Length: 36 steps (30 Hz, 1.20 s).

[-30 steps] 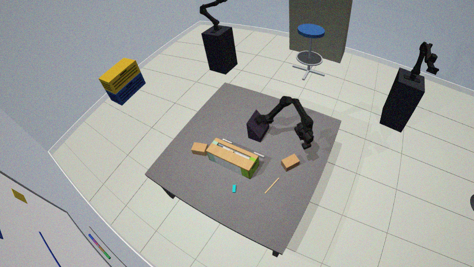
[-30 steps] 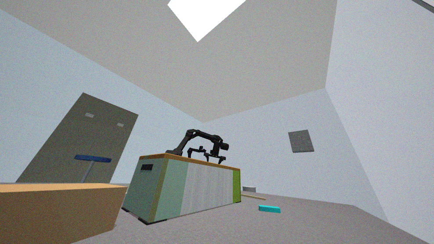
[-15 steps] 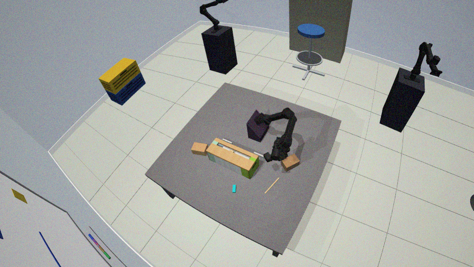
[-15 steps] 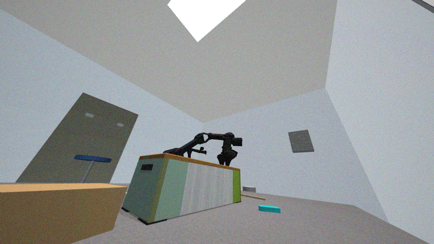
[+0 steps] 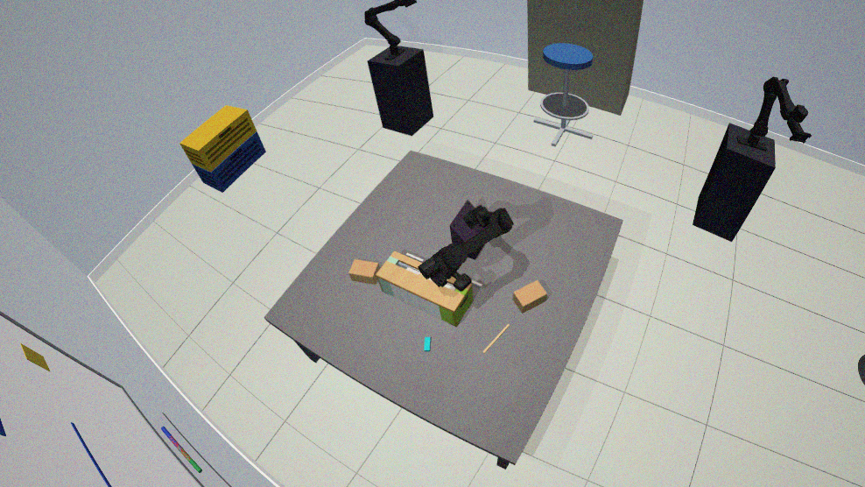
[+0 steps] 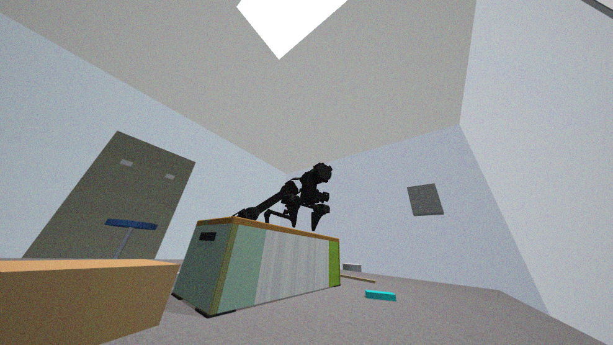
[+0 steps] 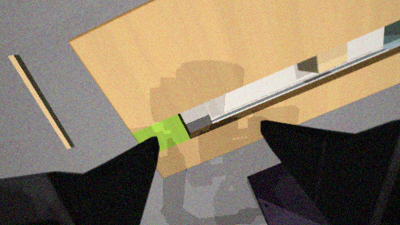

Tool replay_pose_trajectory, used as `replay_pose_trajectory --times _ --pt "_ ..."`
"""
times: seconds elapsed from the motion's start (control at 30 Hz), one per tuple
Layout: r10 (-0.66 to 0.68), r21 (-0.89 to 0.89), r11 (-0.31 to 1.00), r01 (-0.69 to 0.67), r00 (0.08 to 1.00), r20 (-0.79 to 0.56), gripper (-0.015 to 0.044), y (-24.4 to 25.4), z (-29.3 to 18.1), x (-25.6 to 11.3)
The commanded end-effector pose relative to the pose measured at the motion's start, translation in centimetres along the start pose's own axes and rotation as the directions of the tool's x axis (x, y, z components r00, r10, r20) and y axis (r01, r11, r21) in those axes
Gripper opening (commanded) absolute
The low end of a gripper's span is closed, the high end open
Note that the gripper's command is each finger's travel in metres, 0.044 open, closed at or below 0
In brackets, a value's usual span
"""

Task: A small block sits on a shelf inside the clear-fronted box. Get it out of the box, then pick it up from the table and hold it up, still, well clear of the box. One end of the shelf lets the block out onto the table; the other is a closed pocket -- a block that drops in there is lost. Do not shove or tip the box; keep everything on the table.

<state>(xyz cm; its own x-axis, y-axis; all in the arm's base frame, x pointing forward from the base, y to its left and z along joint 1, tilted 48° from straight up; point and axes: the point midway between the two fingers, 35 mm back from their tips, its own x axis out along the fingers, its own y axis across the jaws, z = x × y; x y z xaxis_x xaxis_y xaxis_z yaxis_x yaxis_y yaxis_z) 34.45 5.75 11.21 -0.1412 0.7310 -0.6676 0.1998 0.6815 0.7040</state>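
The box [image 5: 417, 285] [image 6: 201, 265] [image 7: 194, 36] stands upright with a wooden top, a long slot [image 7: 259, 97] in that top, a pale front and a bright green end [image 6: 334, 264] [image 7: 170, 129]. My gripper [image 5: 450, 282] [image 6: 303, 228] [image 7: 210, 133] is open and empty, pointing down above the box near its green end, fingers on either side of the slot's end in the wrist view. A small dark piece [image 7: 308, 65] shows inside the slot; I cannot tell whether it is the block. The pale front hides the shelf in the exterior view.
A wooden brick [image 5: 363, 271] [image 6: 85, 296] lies close to the box's pale green end; another [image 5: 530, 295] lies beyond the bright green end. A thin stick [image 5: 495, 337] [image 6: 358, 278] [image 7: 42, 101] and a cyan bar [image 5: 426, 343] [image 6: 380, 295] lie on the table [image 5: 387, 357].
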Motion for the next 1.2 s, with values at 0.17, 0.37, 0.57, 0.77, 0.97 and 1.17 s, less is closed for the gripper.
replay_pose_trajectory --times 0.17,0.37,0.57,0.77,0.97,1.17 --pt "0.198 0.779 0.618 -0.102 0.98 -0.029 0.04 -13.7 0.8 -0.6" --pt "0.32 0.959 0.27 -0.085 0.947 -0.006 0.04 -19.4 -0.5 -0.2" --pt "0.32 0.959 0.27 -0.085 0.947 -0.006 0.04 -19.4 -0.5 -0.2" --pt "0.321 0.959 0.27 -0.085 0.947 -0.006 0.04 -19.4 -0.4 0.0" --pt "0.322 0.959 0.269 -0.085 0.947 -0.007 0.04 -19.5 -0.2 1.0" --pt "0.323 0.96 0.268 -0.084 0.946 -0.008 0.04 -19.6 0.1 1.9"
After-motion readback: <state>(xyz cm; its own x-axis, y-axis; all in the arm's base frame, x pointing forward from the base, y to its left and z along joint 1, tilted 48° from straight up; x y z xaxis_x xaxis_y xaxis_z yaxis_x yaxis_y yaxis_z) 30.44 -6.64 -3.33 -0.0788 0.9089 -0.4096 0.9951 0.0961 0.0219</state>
